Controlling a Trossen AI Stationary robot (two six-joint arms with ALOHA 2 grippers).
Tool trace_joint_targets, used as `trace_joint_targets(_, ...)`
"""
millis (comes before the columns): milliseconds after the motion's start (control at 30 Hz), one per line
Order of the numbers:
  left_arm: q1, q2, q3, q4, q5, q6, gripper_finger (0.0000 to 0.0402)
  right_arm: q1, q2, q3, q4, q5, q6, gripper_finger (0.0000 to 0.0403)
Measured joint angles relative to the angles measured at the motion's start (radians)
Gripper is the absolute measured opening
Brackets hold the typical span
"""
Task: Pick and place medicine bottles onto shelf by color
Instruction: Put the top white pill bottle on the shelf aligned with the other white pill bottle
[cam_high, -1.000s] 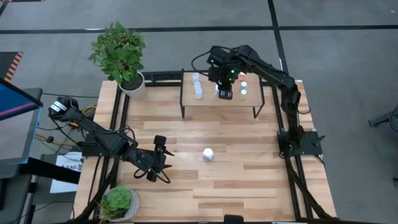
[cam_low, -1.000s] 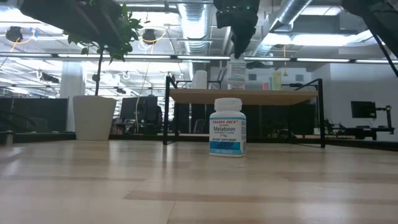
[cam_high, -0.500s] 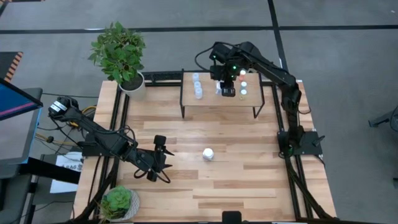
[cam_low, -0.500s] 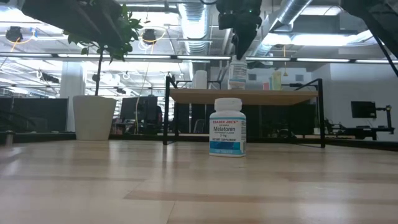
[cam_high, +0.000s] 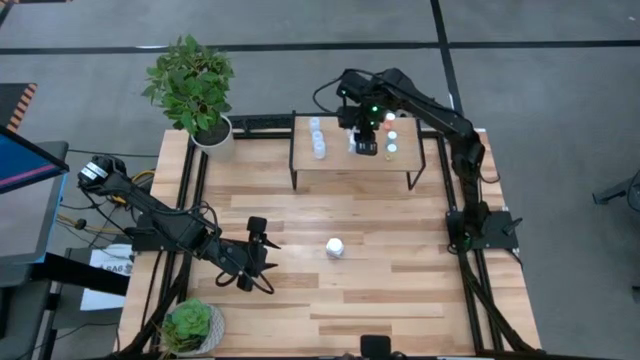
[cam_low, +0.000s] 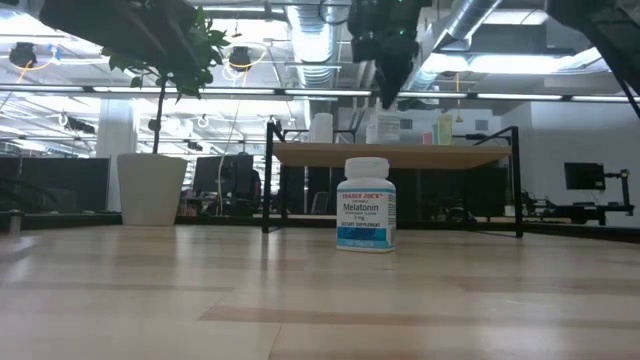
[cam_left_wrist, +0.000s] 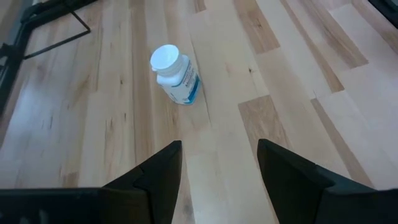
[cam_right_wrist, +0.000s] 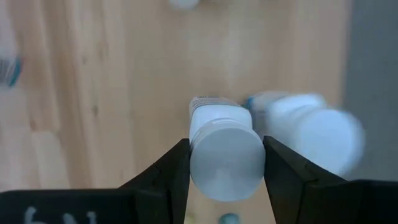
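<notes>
The shelf (cam_high: 350, 168) stands at the table's far side. Small pale bottles (cam_high: 318, 138) stand on its left part and small bottles with coloured caps (cam_high: 391, 136) on its right. My right gripper (cam_right_wrist: 227, 171) hangs over the shelf's middle, shut on a white bottle (cam_right_wrist: 225, 140). A second white bottle (cam_right_wrist: 311, 134) stands close beside that one. A third white bottle with a blue label (cam_left_wrist: 175, 73) stands upright on the tabletop, mid-table (cam_high: 335, 247). My left gripper (cam_left_wrist: 217, 180) waits open to its left, well above the table. My right gripper pinches the white bottle by the sides of its cap (cam_right_wrist: 202, 155) between its two fingers. The fingers come from above, pointing steeply down. The bottle is upright, its base at the shelf's top (cam_low: 383, 128); I cannot tell whether it stands on the board.
A potted plant (cam_high: 192, 85) stands at the table's far left corner and a smaller one (cam_high: 190, 322) at the near left. The shelf's thin black legs (cam_high: 293, 170) stand on the tabletop. Bare wood lies between the shelf and the near edge.
My right gripper has carried the white bottle a little farther back over the shelf and slightly down; the bottle has stayed upright between the fingers.
</notes>
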Motion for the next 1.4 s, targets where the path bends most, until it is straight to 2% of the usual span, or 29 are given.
trace_joint_targets(167,0.0,0.0,0.0,0.0,0.0,0.005,0.0199,-0.007,-0.004,-0.046,-0.003,-0.001,-0.006,0.0178)
trace_joint_targets(467,0.0,0.0,0.0,0.003,-0.001,0.06,0.0199,-0.008,-0.002,-0.03,0.019,0.009,-0.008,0.0178)
trace_joint_targets(867,0.0,0.0,0.0,0.002,-0.001,0.06,0.0199,0.005,-0.002,-0.029,0.033,0.061,-0.008,0.0254)
trace_joint_targets(1167,0.0,0.0,0.0,0.002,0.0,0.06,0.0199,0.024,-0.003,-0.029,0.035,0.065,-0.019,0.0262)
trace_joint_targets(1400,0.0,0.0,0.0,0.002,0.0,0.06,0.0199,0.063,-0.006,-0.029,0.033,0.237,-0.026,0.0262)
